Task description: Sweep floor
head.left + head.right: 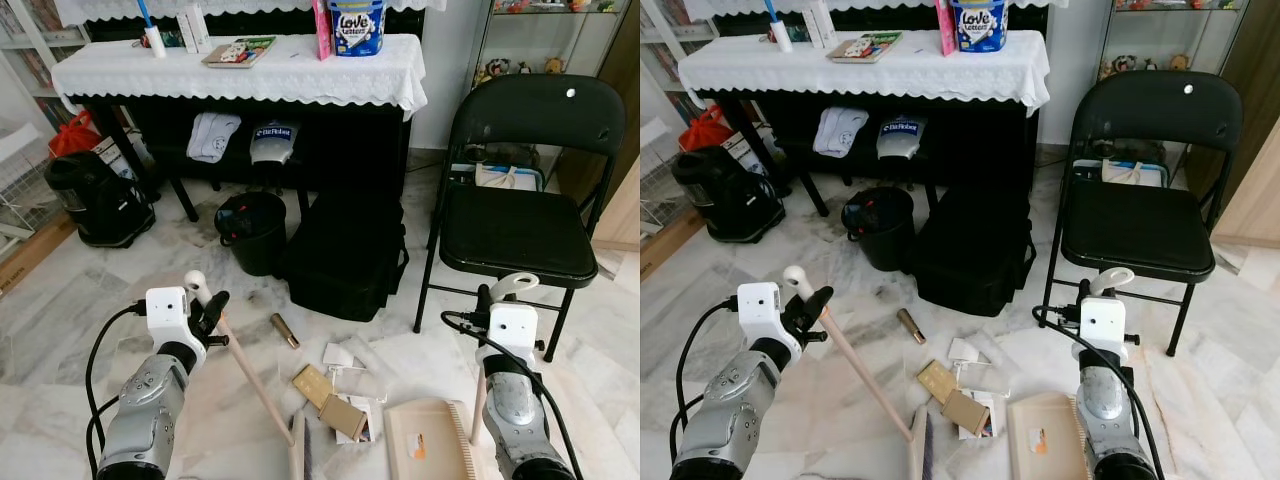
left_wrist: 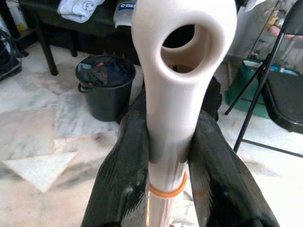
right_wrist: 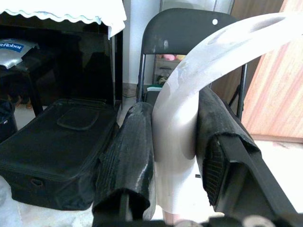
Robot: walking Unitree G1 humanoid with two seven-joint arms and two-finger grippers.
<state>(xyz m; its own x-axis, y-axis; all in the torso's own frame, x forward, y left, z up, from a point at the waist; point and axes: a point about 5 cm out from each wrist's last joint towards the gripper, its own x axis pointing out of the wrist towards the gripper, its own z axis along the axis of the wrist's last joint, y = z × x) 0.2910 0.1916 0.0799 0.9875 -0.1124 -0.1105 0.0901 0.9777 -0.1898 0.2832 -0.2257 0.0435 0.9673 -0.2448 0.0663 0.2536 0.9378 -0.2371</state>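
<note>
Grippers first, nearest the camera. Left gripper (image 1: 207,312) is clenched on the broom handle (image 1: 255,380) just below its white looped end; in the left wrist view both black fingers (image 2: 120,170) press the handle's sides, w/ an orange band right under them. Handle slants down toward the robot's right to the broom head (image 1: 297,455) at the bottom edge of the head view. Right gripper (image 1: 492,300) is closed around the dustpan's handle (image 3: 177,123), pale grey and curved, fingers (image 3: 128,156) flat against it on both sides. Dustpan (image 1: 430,440) sits on the marble floor (image 1: 80,310) just left of the right arm, beige, comb teeth along its right edge.

Litter lies btwn broom head and dustpan: two small cardboard boxes (image 1: 330,400), touching or nearly so, plus white paper scraps (image 1: 340,355) just behind. Small brown tube, poss. a lipstick (image 1: 285,330) (too small to be sure), lies apart, a bit farther out.

Farther: black soft bag (image 1: 345,255) on the floor, black bucket (image 1: 252,230) just beside its left. Black folding chair (image 1: 525,180) stands to the right. Black appliance (image 1: 95,200) near the far left. At the back, a worktop (image 1: 240,70) w/ white lace cloth carries a book, bottles and a blue tub.
</note>
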